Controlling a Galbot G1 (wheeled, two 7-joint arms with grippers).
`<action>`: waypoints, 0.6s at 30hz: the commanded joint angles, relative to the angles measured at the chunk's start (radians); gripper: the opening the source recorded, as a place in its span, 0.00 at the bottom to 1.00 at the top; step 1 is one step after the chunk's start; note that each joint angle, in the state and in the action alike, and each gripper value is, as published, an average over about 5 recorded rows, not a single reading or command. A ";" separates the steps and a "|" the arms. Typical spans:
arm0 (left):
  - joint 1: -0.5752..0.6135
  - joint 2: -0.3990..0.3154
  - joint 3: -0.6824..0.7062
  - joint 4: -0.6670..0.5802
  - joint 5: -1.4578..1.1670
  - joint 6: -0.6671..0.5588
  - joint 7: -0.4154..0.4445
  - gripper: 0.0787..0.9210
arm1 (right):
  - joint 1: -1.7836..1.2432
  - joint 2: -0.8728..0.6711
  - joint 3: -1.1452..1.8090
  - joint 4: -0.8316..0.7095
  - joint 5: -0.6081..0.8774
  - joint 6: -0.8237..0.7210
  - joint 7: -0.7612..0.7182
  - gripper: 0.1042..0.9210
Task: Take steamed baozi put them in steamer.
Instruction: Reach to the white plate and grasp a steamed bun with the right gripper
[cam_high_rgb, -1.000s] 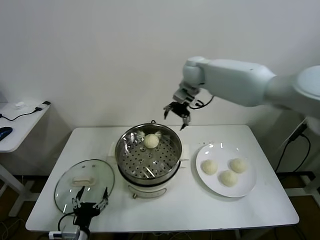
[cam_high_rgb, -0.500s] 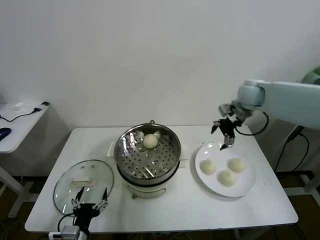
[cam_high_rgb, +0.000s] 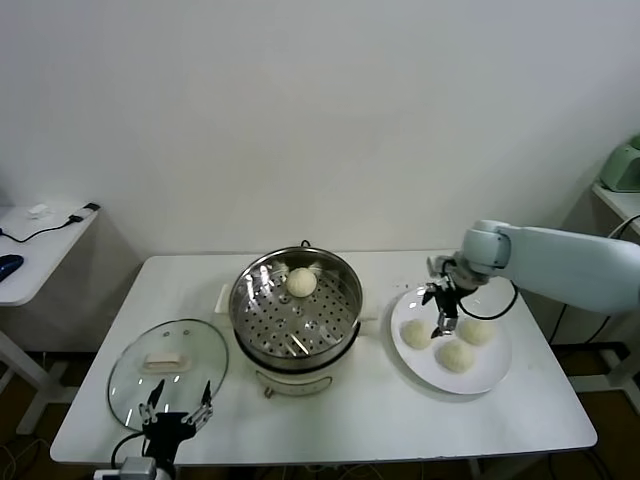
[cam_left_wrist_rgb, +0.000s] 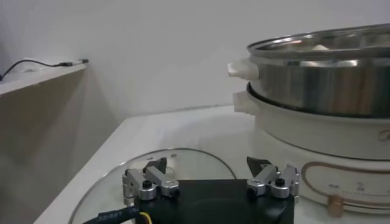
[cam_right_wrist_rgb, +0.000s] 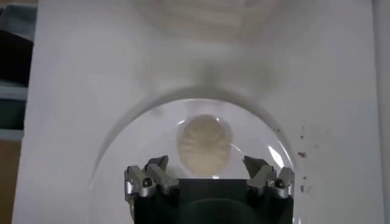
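One baozi (cam_high_rgb: 301, 282) lies at the back of the steel steamer (cam_high_rgb: 297, 313), whose side shows in the left wrist view (cam_left_wrist_rgb: 323, 97). Three baozi (cam_high_rgb: 416, 333), (cam_high_rgb: 456, 355), (cam_high_rgb: 477, 331) lie on the white plate (cam_high_rgb: 490, 376). My right gripper (cam_high_rgb: 441, 312) is open and empty just above the plate, over its left part. In the right wrist view the gripper (cam_right_wrist_rgb: 207, 169) hangs over one baozi (cam_right_wrist_rgb: 204, 142) on the plate (cam_right_wrist_rgb: 122, 170). My left gripper (cam_high_rgb: 176, 413) is open and empty, parked at the table's front left.
A round glass lid (cam_high_rgb: 168, 365) with a cream handle lies left of the steamer, also in the left wrist view (cam_left_wrist_rgb: 152, 164). A side table (cam_high_rgb: 40, 235) with cables stands at far left. The white wall is behind the table.
My right gripper has swung from above the steamer's back right over to the plate and come down close above the buns. The left arm has stayed put.
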 joint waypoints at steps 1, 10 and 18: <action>-0.001 -0.001 0.005 0.006 0.006 -0.002 0.000 0.88 | -0.137 0.040 0.083 -0.083 -0.050 -0.042 0.028 0.88; -0.006 0.000 0.005 0.012 0.008 -0.005 -0.001 0.88 | -0.153 0.082 0.096 -0.133 -0.064 -0.044 0.028 0.88; -0.008 0.001 0.006 0.010 0.010 -0.006 -0.003 0.88 | -0.122 0.087 0.095 -0.112 -0.059 -0.039 0.016 0.75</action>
